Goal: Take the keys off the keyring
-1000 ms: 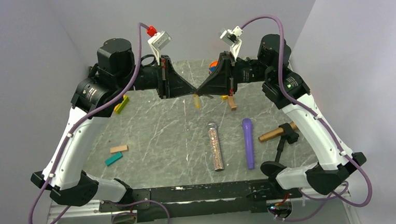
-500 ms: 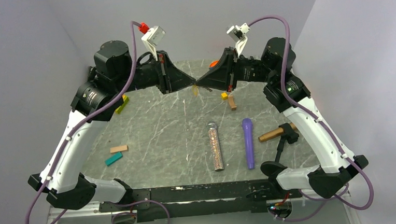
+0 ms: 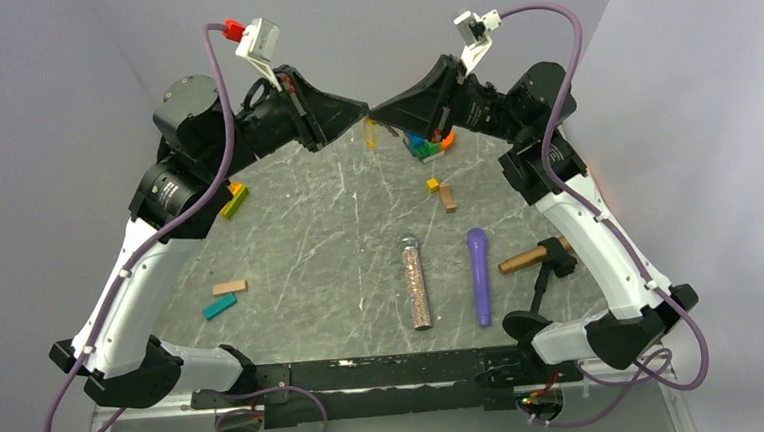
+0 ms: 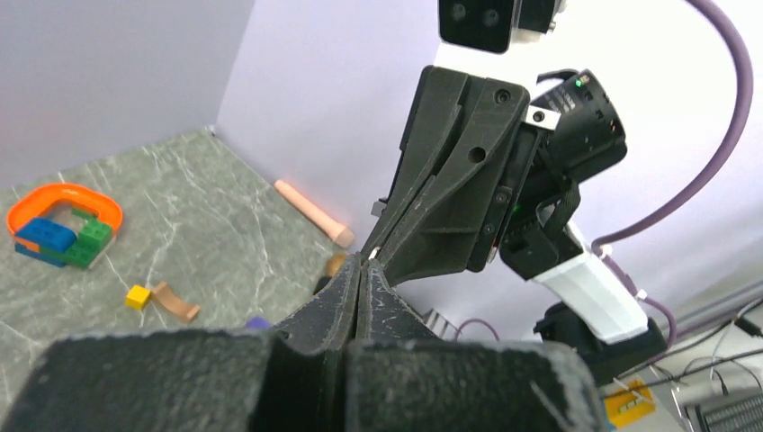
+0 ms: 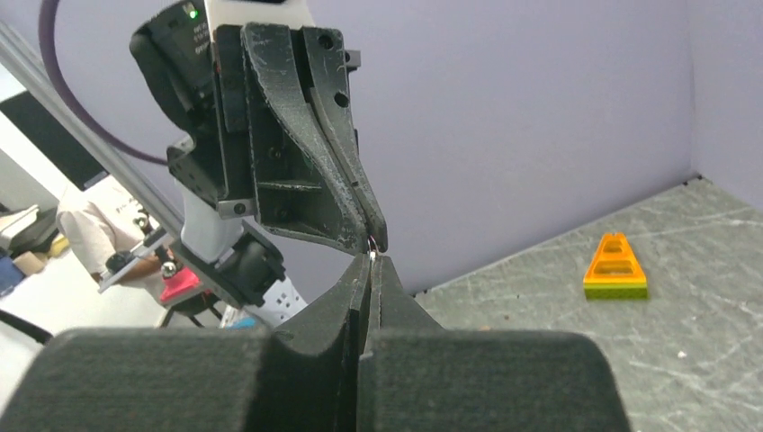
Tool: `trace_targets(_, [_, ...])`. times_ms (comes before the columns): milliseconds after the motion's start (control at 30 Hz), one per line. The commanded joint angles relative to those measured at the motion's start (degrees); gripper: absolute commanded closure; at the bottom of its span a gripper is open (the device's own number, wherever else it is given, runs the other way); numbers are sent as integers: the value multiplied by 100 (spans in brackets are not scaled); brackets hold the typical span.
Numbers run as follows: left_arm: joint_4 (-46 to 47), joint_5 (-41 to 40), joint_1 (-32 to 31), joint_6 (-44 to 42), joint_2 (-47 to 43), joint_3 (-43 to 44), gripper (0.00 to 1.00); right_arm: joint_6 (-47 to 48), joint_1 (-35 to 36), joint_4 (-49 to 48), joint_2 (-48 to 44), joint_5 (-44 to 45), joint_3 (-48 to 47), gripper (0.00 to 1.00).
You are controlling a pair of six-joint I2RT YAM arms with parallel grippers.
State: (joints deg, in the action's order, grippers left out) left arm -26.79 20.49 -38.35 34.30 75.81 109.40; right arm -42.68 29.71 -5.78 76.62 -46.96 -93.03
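High over the back of the table, my left gripper (image 3: 364, 110) and right gripper (image 3: 377, 111) meet tip to tip. Both are shut on the thin wire keyring (image 5: 372, 246), which glints between the two sets of tips in the right wrist view. In the left wrist view my own left gripper (image 4: 363, 262) touches the right arm's black fingers (image 4: 450, 180). From the right wrist, my right gripper (image 5: 371, 261) sits just under the left arm's fingers (image 5: 310, 135). One yellow key (image 3: 370, 134) hangs below the meeting point. A smaller dark piece (image 3: 391, 130) hangs beside it.
On the table lie a glitter tube (image 3: 417, 282), a purple cylinder (image 3: 479, 275), a brass-handled tool (image 3: 536, 257), a small yellow cube (image 3: 433, 185), a brown piece (image 3: 448, 200), tan (image 3: 229, 286) and teal (image 3: 219, 306) blocks, and an orange frame with bricks (image 3: 424, 143). An orange triangular frame (image 5: 615, 266) lies near the left wall.
Both arms have risen together towards the back wall, still tip to tip. The hanging yellow key has gone up with them, well clear of the table.
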Motion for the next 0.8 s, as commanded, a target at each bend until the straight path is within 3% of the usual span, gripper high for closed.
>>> trace_targets(0, [1007,-395,-201,369,-145,-177,100,-457,78,-780,231,423,-299,100])
trace_targets(300, [2169,-1468,-416,760,-703,-1214,100,-1064,73,-1585,271,982,-35,100])
trace_targets(433, [2148,-1755,-438,838,-894,-1407,100,-1413,70,-2046,152,1039,364,100])
trace_targets(633, [2530,-2605,-489,1473,-1582,-2465,100,-1380,68,-2162,30,1101,558,100])
trace_targets(767, [2539,-2637,-489,1539,-1679,-2649,100,-1497,66,-2326,2,1030,774,100])
